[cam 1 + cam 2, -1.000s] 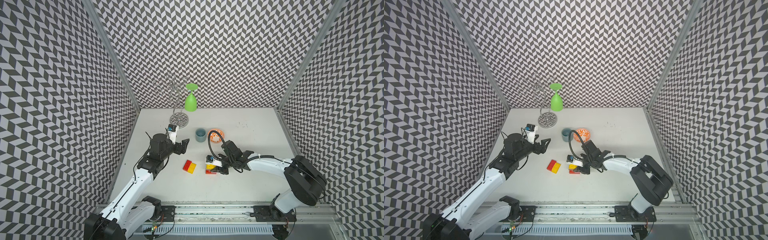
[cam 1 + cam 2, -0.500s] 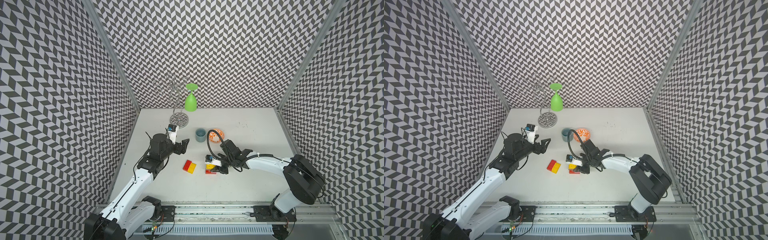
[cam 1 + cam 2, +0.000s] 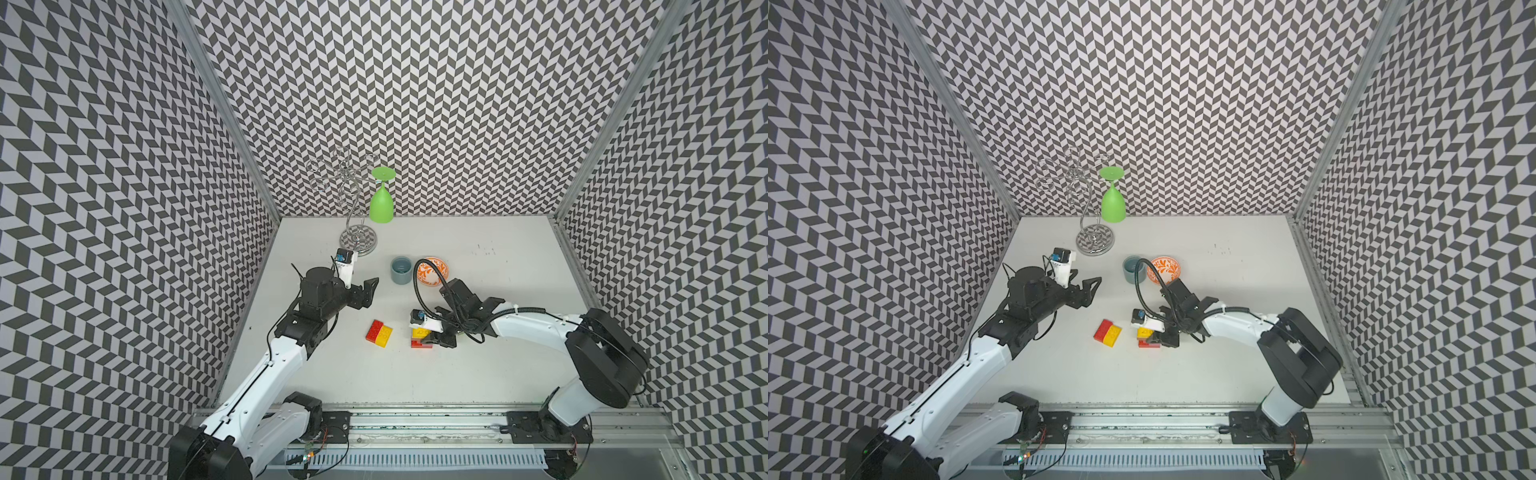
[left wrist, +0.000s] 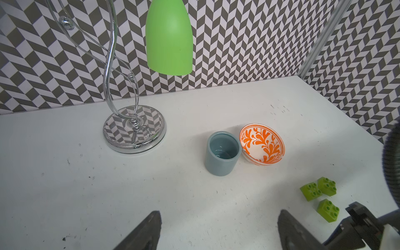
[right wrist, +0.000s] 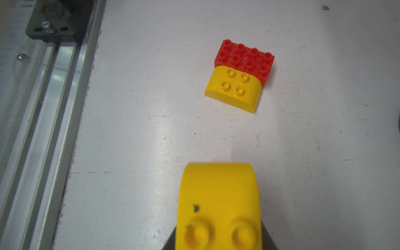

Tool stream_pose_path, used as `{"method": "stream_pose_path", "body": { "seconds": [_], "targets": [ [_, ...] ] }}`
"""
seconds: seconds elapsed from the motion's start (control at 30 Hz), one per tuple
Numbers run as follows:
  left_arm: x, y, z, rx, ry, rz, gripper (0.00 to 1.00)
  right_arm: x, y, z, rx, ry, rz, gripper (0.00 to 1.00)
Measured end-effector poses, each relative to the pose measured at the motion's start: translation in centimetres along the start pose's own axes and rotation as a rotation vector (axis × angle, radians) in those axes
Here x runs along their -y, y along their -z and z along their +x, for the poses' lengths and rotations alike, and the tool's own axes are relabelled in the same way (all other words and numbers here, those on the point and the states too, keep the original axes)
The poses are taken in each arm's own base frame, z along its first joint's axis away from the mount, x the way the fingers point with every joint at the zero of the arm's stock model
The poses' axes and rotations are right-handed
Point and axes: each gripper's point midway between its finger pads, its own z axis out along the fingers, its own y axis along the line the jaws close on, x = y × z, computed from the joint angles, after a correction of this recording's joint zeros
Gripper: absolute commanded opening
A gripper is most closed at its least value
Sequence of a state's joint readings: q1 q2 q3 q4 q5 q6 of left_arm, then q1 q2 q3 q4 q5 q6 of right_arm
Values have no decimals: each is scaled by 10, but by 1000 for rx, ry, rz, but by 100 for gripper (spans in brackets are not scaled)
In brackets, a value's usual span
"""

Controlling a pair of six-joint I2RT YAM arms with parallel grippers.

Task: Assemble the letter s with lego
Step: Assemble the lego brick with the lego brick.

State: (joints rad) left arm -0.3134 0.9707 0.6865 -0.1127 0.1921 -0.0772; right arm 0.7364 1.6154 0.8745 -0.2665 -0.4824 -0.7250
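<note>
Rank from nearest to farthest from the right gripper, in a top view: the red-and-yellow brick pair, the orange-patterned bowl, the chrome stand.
1. red-and-yellow brick pair: beside the right gripper, toward the robot's left.
2. orange-patterned bowl: behind the gripper.
3. chrome stand: farthest back, by the rear wall.

- Walls (image 3: 415, 104) on the left, far and right sides carry a black-and-white chevron pattern
- Grey metal posts (image 3: 226, 112) run up the two far corners
- The bench (image 3: 478, 374) is white, scuffed with small dark marks
- An aluminium rail (image 3: 415, 428) lies along its near edge
</note>
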Motion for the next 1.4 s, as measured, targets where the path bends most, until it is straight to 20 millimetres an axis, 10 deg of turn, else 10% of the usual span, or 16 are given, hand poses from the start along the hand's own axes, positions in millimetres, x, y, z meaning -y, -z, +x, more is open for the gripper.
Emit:
{"method": "stream_pose_path", "body": {
  "seconds": [0.43,0.7,1.1,1.4],
  "targets": [
    [0,0,0,0,0,0,86,-5,-2,22,-88,-50,-11,62],
    [0,0,0,0,2,-1,88,-4,22,12,-28,-47,52,99],
    [0,0,0,0,16,0,90,-21,40,25,104,-160,147,99],
    [-2,-2,2,-8,27,-4,92,-5,56,-1,242,-220,232,99]
  ]
}}
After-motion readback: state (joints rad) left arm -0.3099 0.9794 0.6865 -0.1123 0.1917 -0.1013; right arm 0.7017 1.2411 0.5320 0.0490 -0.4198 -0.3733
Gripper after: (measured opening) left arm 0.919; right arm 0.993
